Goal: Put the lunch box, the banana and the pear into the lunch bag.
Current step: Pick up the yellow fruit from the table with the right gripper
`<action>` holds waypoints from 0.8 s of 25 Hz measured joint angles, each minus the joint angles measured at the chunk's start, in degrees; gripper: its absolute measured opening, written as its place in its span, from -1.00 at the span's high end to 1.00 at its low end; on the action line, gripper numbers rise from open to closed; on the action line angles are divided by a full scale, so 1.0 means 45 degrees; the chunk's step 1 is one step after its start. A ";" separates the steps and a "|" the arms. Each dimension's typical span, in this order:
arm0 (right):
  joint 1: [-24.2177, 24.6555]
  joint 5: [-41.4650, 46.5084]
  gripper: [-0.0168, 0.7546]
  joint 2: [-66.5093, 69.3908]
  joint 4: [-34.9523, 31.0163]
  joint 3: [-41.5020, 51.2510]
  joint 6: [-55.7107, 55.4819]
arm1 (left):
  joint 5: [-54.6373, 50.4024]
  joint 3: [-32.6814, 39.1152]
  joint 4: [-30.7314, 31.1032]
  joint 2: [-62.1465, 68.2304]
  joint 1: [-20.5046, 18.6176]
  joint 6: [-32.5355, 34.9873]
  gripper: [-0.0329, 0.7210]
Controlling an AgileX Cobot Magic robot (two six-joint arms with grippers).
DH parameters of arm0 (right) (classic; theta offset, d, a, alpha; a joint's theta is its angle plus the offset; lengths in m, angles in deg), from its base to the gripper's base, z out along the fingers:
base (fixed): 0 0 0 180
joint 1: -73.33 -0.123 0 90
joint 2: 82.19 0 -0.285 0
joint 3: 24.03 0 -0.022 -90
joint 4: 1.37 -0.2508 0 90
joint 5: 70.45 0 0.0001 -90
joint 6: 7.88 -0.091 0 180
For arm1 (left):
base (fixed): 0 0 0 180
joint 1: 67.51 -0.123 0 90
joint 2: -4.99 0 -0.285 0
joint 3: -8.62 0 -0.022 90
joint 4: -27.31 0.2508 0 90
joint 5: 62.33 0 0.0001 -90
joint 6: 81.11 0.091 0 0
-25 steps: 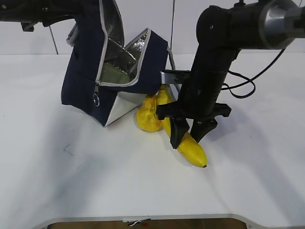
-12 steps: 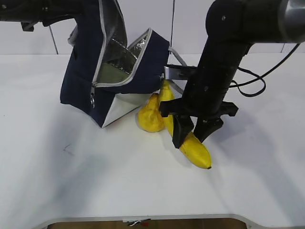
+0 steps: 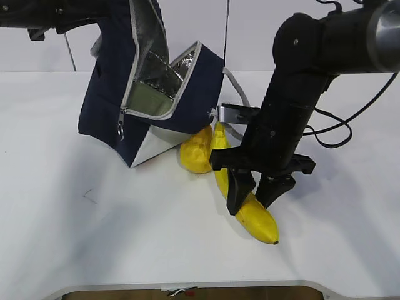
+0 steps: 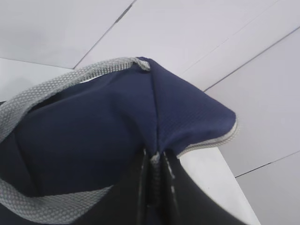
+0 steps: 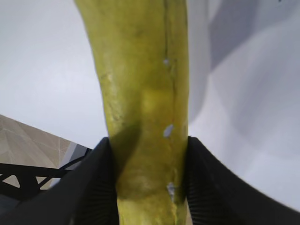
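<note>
The navy lunch bag (image 3: 187, 87) stands tilted at the back left, mouth open toward me with its silver lining showing. The pale green lid of the lunch box (image 3: 149, 100) shows inside it. My left gripper (image 4: 153, 161) is shut on the bag's top fabric edge (image 4: 117, 126) and holds it up. The pear (image 3: 197, 150) lies on the table against the bag's white lower panel. The banana (image 3: 253, 215) is held above the table beside it, dark tip toward the front. My right gripper (image 3: 255, 199) is shut on the banana (image 5: 143, 93), with a finger against each side (image 5: 147, 187).
The bag's zipper ring pull (image 3: 120, 132) hangs at its front corner, and a grey handle (image 3: 234, 81) trails behind the right arm. A black cable (image 3: 331, 131) loops in the air at the right. The table's front edge (image 3: 187, 284) is close below the banana.
My right gripper has moved toward the front of the table, taking the banana with it away from the bag. The pear and the bag have barely shifted.
</note>
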 joint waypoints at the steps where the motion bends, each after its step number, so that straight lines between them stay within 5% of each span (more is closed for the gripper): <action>1: 0.0000 0.0000 0.01 0.0000 -0.0021 0.0020 0.0000 | 0.0000 0.0000 0.0000 0.0000 0.0000 0.0000 0.86; 20: -0.0590 0.0000 0.01 -0.0432 -0.0879 0.0020 0.0000 | 0.0210 0.0000 -0.0027 0.0000 0.0000 0.0000 0.86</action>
